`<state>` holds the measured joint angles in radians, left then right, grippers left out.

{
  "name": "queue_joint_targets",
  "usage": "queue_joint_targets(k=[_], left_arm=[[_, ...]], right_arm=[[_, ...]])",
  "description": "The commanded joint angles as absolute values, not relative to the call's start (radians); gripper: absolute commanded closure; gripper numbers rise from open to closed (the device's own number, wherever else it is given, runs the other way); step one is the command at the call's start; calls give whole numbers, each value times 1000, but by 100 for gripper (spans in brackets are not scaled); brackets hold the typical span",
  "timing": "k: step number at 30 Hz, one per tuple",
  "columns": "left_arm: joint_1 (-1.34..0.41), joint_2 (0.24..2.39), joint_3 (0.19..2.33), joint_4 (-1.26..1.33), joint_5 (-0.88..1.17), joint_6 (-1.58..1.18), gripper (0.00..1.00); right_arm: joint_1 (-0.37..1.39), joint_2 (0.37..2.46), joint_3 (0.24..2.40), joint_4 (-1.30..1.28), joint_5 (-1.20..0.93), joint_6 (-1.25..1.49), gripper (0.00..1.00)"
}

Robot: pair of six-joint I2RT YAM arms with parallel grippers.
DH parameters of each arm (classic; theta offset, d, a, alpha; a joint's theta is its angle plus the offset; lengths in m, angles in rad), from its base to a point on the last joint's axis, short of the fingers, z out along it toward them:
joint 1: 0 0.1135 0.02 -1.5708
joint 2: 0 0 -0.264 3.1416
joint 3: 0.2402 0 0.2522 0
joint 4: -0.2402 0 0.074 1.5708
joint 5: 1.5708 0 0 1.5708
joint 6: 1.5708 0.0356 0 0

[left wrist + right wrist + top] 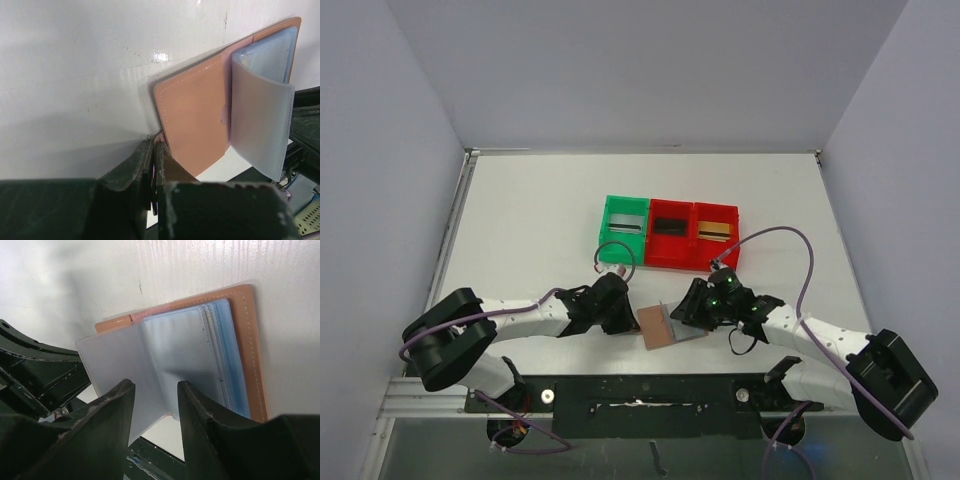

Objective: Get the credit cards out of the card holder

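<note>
The card holder lies open on the table between my two grippers, tan cover down. In the left wrist view its leather flap lies flat, with a clear sleeve standing up beside it. My left gripper is shut at the middle of that flap's left edge. My right gripper is open, both its fingers on the right side of a raised clear sleeve without pinching it. The sleeves in view look empty. The credit cards lie in the bins: a greyish one, a black one, a gold one.
A green bin and two red bins stand in a row just beyond the card holder. The arms' mounting rail runs along the near edge. Walls enclose the table on three sides.
</note>
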<state>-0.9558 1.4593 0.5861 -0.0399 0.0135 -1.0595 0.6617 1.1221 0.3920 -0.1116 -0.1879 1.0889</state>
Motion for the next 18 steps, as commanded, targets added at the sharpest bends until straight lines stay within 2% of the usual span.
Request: queue_joint_targets(k=[1,9,18], left_arm=[[-962,1465,615,-9,15,-1040,99],[-962,1462,620,-5,14,-1035,100],[-963,1482,628,4,32,-1028,100]], right_arm=[[675,1077,453,-149,-116,1087,56],[683,1102,528,-346,3,1029,46],[766,1233,581,-333,4,992,47]])
